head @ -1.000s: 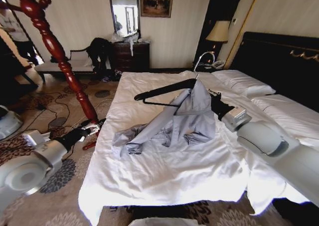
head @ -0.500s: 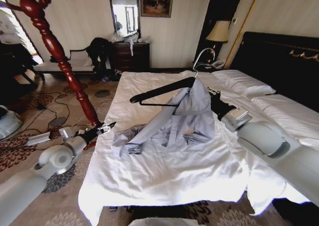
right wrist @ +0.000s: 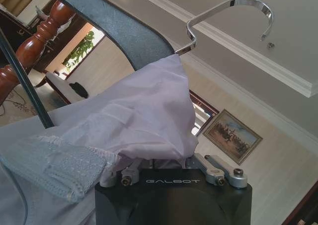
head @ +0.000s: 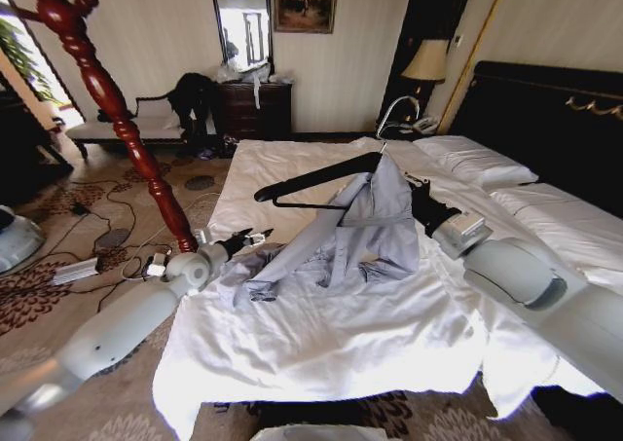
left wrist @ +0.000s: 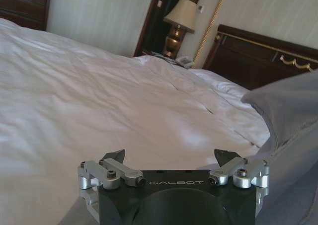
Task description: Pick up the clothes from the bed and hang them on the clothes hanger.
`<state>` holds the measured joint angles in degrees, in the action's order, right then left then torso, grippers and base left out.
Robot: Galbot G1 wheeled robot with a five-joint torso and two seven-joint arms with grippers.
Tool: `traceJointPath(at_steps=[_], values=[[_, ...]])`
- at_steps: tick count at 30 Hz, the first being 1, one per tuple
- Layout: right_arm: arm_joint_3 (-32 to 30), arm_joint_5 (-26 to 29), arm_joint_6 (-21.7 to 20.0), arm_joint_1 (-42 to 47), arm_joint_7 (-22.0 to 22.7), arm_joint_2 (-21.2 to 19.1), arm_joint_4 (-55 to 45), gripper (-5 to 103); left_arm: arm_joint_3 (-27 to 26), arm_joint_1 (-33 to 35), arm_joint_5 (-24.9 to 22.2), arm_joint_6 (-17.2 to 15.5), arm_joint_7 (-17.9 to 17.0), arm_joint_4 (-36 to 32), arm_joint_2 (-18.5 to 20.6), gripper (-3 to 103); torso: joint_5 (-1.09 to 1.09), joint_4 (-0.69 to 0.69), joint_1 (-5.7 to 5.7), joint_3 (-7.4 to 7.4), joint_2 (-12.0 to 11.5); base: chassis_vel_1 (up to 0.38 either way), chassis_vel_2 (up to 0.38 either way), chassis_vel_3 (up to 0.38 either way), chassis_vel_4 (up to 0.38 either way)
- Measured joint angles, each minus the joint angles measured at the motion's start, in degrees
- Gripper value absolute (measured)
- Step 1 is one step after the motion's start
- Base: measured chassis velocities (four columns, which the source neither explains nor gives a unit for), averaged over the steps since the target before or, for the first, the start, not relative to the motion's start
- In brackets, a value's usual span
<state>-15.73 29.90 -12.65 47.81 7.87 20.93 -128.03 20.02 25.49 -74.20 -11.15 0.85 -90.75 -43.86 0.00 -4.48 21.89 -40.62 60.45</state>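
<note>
The grey-blue shirt hangs over one shoulder of the black clothes hanger, and its lower part and a sleeve trail on the white bed. The silver hook points up. My right gripper holds the hanger's covered end above the bed. In the right wrist view the shirt covers the right gripper below the hanger. My left gripper is at the bed's left edge, just short of the trailing sleeve. The left gripper is open, with the shirt beside it.
A glossy dark-red coat stand leans up from the carpet left of the bed. Cables and a power strip lie on the floor there. Pillows, the black headboard and a lamp are at the right.
My left arm has swung from over the carpet rightwards to the bed's edge by the sleeve. The right arm, hanger and shirt have barely moved.
</note>
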Motion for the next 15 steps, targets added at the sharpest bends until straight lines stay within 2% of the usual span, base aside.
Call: traceJointPath(at_steps=[1, 3, 15], values=[[0.0, 0.0, 0.0, 0.0, 0.0, 0.0, 0.2, 23, 1.0, -0.8, 0.3, 0.1, 0.0, 0.6, -0.8, 102, 0.0, 0.0, 0.0, 0.0, 0.0, 0.0, 0.0, 0.0, 0.0], [0.1, 0.0, 0.0, 0.0, 0.0, 0.1, 0.4, 23, 2.8, -2.0, 0.6, 0.2, 0.1, 0.5, -1.8, 100, 0.01, 0.0, 0.0, 0.0, 0.0, 0.0, 0.0, 0.0, 0.0], [0.4, 0.0, 0.0, -0.1, 0.0, 0.7, 1.2, 23, 8.1, -2.5, 4.0, 0.6, 0.5, -3.0, -1.6, 99, 0.0, 0.03, -0.01, 0.01, 0.0, 0.0, 0.0, 0.0, 0.0]])
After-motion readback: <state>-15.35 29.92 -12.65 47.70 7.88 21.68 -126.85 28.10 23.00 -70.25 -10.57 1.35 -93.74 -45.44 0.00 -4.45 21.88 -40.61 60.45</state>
